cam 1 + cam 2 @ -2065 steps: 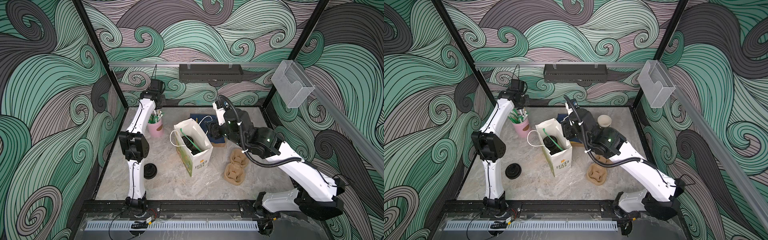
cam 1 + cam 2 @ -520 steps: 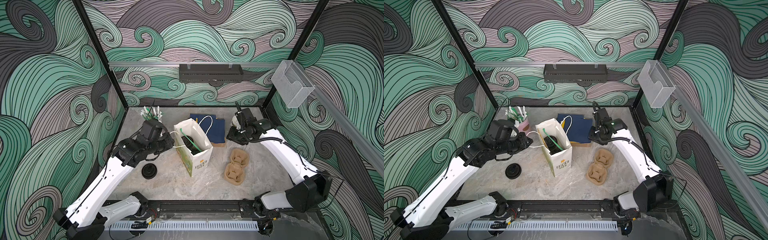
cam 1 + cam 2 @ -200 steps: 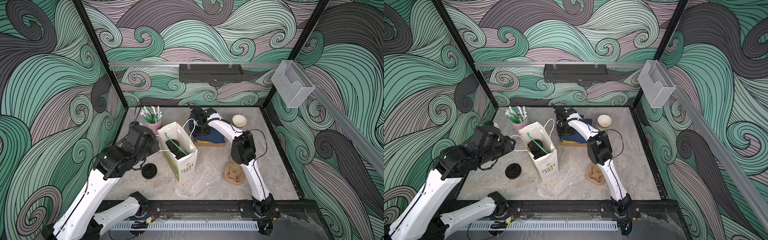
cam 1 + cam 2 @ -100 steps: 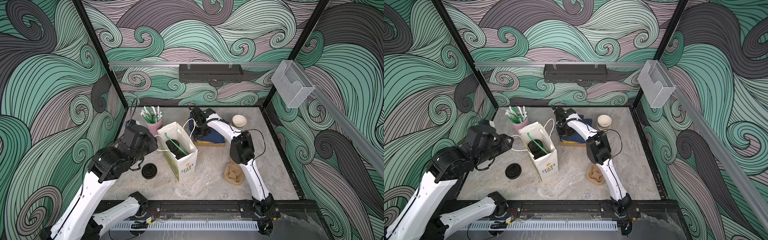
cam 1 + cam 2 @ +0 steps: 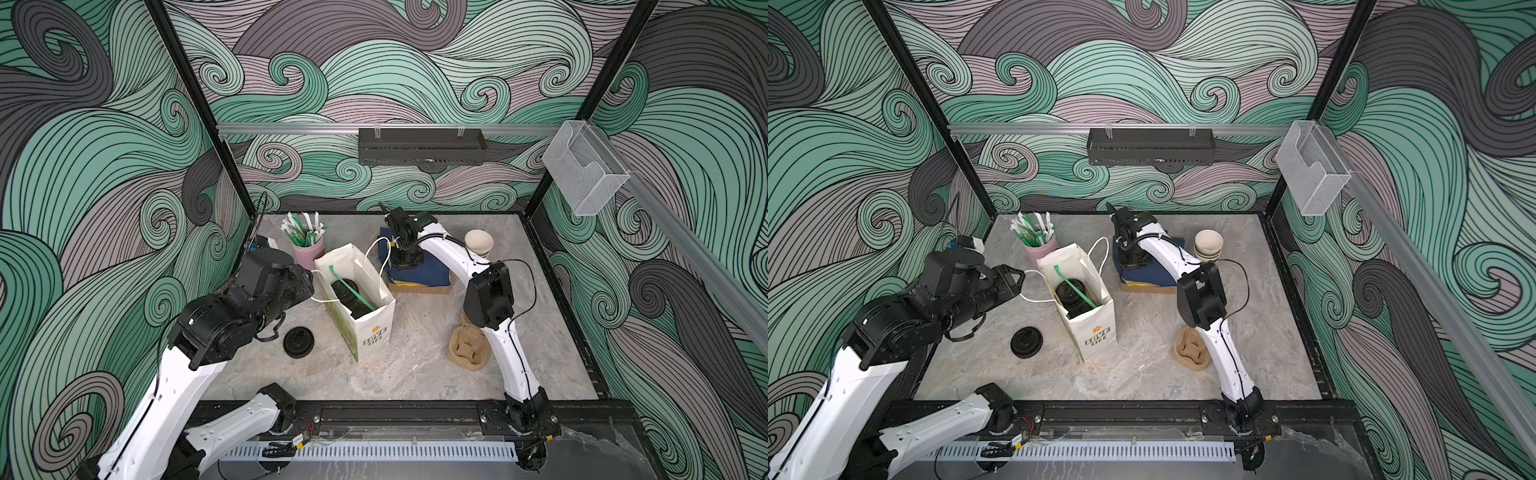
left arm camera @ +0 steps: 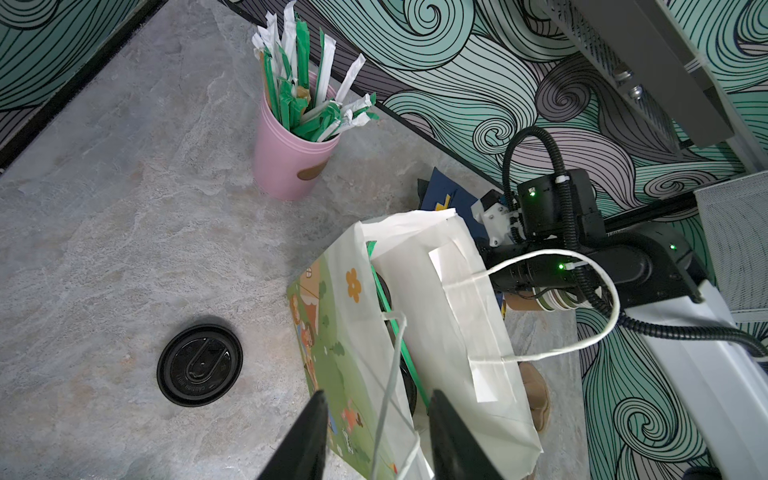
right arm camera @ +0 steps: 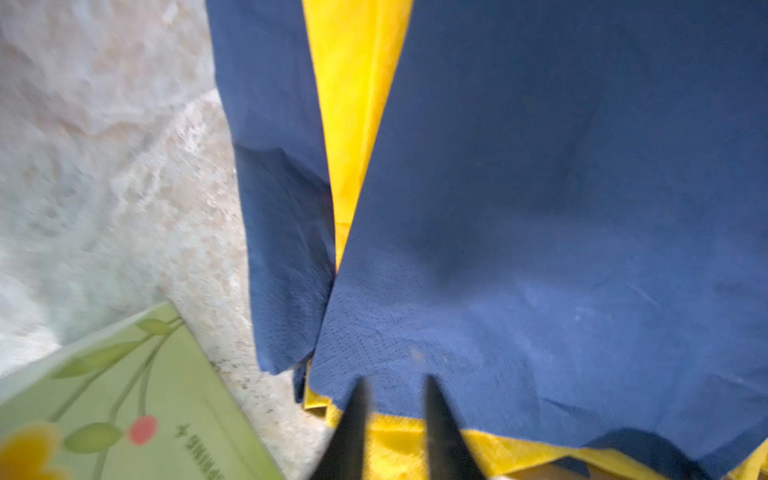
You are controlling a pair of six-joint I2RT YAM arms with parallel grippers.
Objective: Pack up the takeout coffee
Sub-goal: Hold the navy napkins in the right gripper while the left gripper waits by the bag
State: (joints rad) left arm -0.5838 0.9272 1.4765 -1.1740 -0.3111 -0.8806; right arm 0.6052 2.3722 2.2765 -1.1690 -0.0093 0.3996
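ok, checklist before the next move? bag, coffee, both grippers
1. The paper bag stands upright, mouth open: ok.
2. The takeout coffee is in the bag: one black lid shows inside; both cups in: cannot tell.
3. The green straw is in the bag: ok.
4. The left gripper is open and straddles the bag's handle: ok; not clamped yet.
5. The right gripper is open, tips at the blue napkin: ok; contact: cannot tell, wrist view blurred.
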